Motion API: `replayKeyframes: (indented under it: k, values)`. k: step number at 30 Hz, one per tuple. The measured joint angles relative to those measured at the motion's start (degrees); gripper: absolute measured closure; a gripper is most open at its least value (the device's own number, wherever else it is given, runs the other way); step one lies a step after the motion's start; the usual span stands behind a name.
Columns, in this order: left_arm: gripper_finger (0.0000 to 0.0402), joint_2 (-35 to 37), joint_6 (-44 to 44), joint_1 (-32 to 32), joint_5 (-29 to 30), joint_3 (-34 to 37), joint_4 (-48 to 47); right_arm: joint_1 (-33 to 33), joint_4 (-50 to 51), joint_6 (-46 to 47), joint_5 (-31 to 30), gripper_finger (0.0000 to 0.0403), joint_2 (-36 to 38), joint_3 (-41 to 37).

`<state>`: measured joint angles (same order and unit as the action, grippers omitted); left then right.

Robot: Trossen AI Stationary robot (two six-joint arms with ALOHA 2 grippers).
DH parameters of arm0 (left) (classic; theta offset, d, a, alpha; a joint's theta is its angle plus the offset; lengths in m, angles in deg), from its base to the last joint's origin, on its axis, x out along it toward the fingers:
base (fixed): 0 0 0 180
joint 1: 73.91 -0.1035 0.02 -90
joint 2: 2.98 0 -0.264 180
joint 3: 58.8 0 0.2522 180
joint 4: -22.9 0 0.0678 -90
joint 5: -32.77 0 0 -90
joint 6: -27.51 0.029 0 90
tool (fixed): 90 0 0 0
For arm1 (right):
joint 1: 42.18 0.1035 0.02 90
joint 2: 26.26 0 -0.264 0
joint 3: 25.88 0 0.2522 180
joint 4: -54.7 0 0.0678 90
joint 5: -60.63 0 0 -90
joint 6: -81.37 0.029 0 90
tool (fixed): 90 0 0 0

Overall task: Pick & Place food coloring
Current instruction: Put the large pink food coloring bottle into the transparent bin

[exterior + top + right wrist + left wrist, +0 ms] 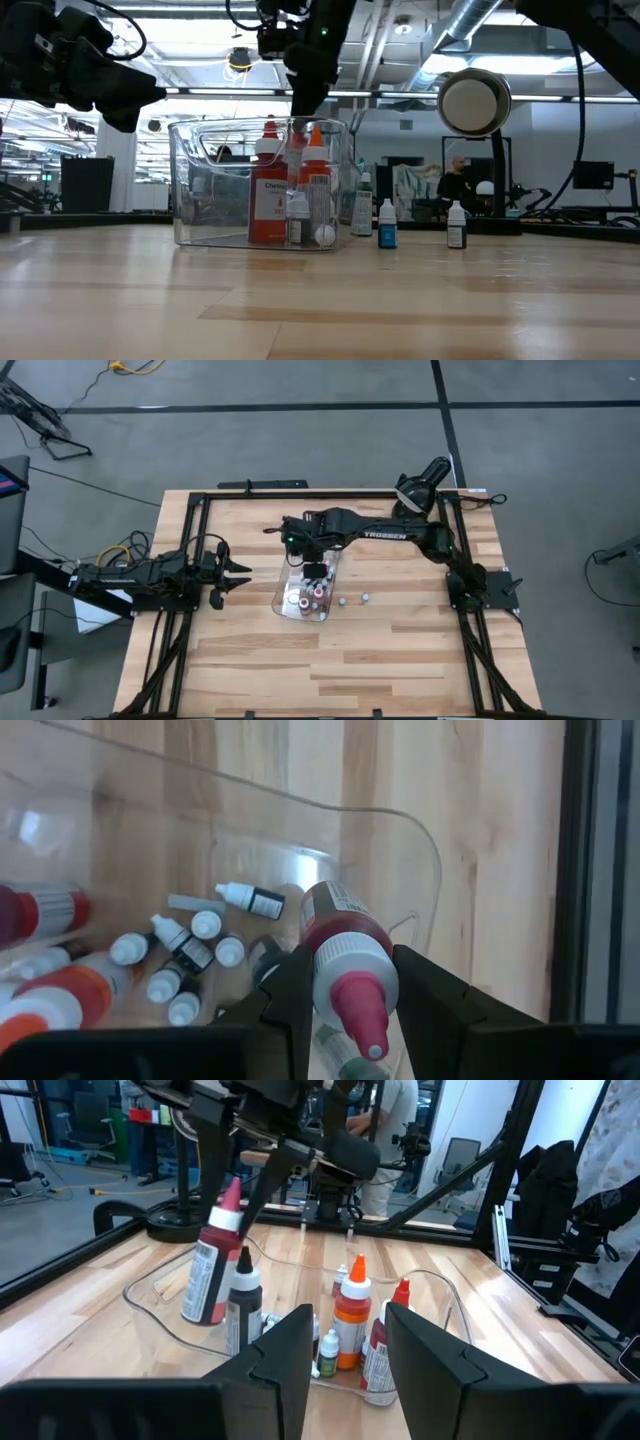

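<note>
the right gripper (345, 982) hangs over the clear plastic tray (283, 578), its two fingers clamped on the sides of a pink-capped bottle (345, 955) with a dark red body and a white collar. seen from the left arm's camera, that bottle (212, 1260) is lifted above the tray and tilted, its pink tip up by the fingers and its labelled body slanting down. directly under the right gripper, on the tray floor, lie several tiny white-capped dropper bottles (200, 955), on their sides and close together, with an orange-capped bottle (60, 1000) and a red-and-white one to one side of them.

from table height the tray (190, 190) also holds taller red and orange bottles (268, 185) standing upright. outside the tray wall, beyond the gripper's reach side, two small bottles stand on the wooden table (400, 650): a blue-bodied one (387, 225) just beside the tray and a dark one (456, 226) a little farther off.

the left gripper (225, 575) waits off to the tray's side, well apart from it, above the table, with its fingers (290, 1355) parted and nothing between them
</note>
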<state>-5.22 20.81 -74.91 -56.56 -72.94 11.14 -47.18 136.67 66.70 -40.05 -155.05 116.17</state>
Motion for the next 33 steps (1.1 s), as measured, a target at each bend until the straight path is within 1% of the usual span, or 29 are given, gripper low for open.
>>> replayKeyframes:
  k: [5, 12, 19, 23, 29, 33]
  values:
    - [0.0284, 0.0, 0.0, 0.0, 0.0, 0.0, 0.0, 0.1, -0.2, -2.2, 0.0, 0.0300, 0.0, -1.9]
    - [0.0284, 0.0, 0.0, 0.0, 0.0, 0.0, 0.0, -0.2, -1.7, -1.9, -0.1, 0.0300, 0.0, -4.8]
    - [0.0284, 0.0, 0.0, 0.0, 0.0, 0.0, 0.0, -0.9, -0.3, -2.2, 0.2, 0.0299, 0.0, -7.8]
    - [0.0284, 0.0, 0.0, 0.0, 0.0, 0.0, 0.0, -1.0, 0.4, -3.4, 0.4, 0.0289, 0.0, -7.8]
    - [0.0284, 0.0, 0.0, 0.0, 0.0, 0.0, 0.0, -2.0, 0.7, -3.4, 1.0, 0.0290, 0.0, -7.8]
    - [0.0284, 0.0, 0.0, 0.0, 0.0, 0.0, 0.0, -2.3, 0.8, -3.4, 3.2, 0.0271, 0.0, -7.8]
